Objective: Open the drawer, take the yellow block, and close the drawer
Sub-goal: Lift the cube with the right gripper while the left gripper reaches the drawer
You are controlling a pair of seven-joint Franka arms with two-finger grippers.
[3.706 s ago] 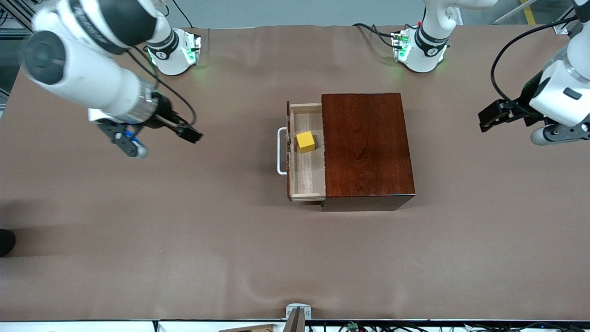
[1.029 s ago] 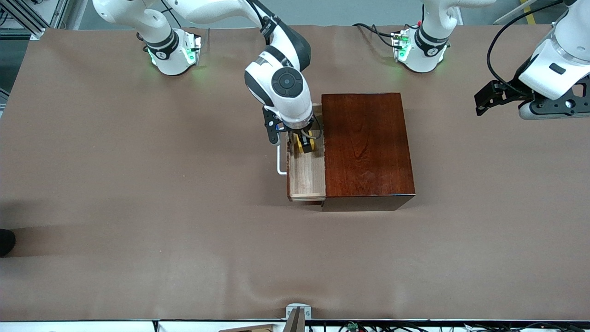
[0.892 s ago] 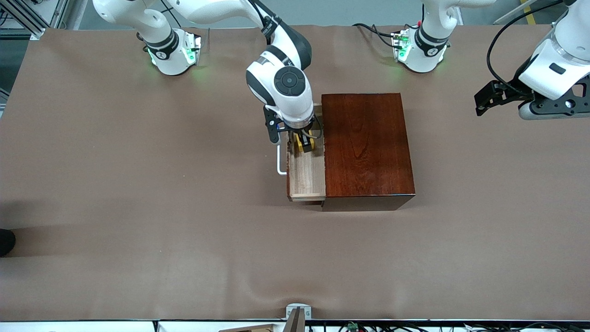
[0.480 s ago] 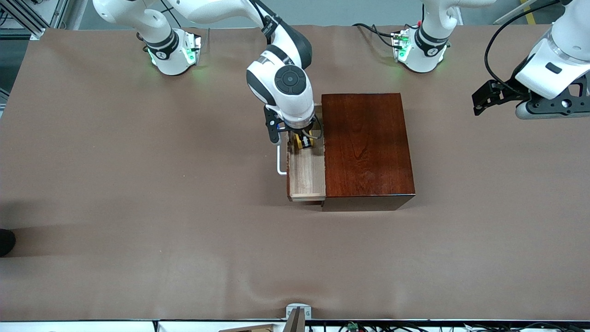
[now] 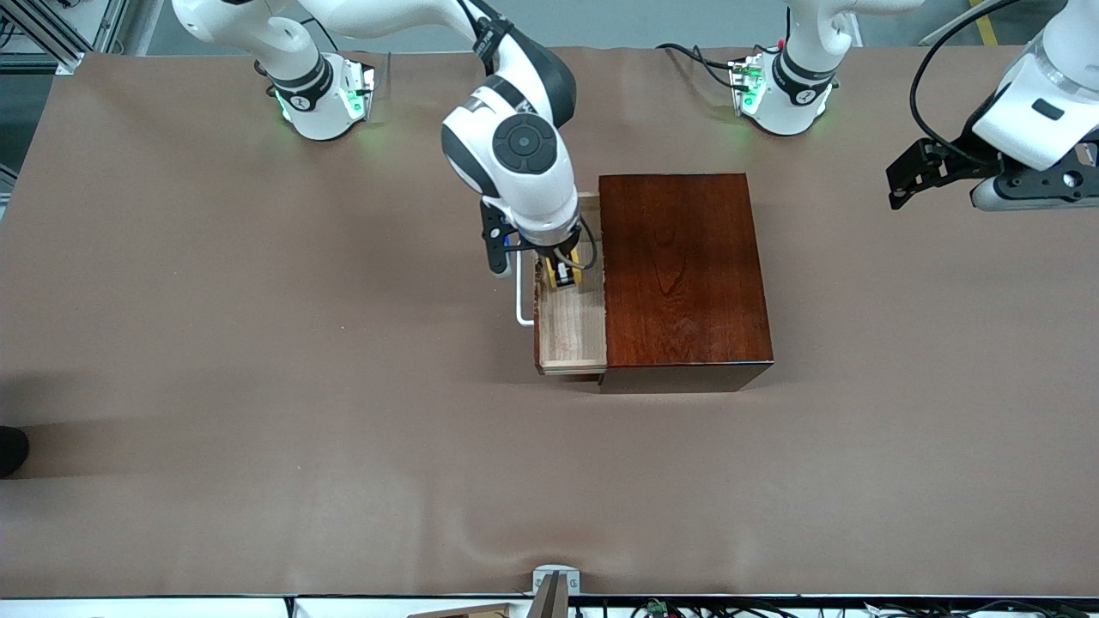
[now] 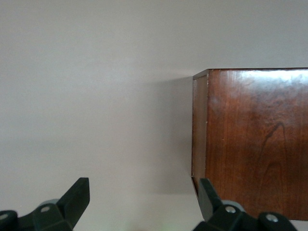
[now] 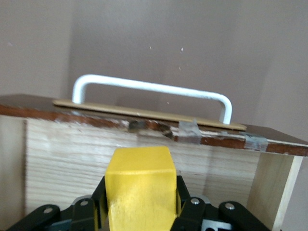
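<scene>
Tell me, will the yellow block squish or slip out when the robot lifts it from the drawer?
Probably not. The yellow block keeps crisp, straight edges while the right gripper squeezes it, so it looks stiff. Its flat sides give the fingers good contact, so slipping seems unlikely. Being small, it is likely light, and a cube should not roll if set down.

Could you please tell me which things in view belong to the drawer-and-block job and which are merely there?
Belonging to the job:
- drawer, pulled open
- yellow block, gripped by the right end effector above the drawer
- white handle
- wooden box

Merely there:
- left end effector, open, waiting over the table's left-arm end
- brown table cover
</scene>
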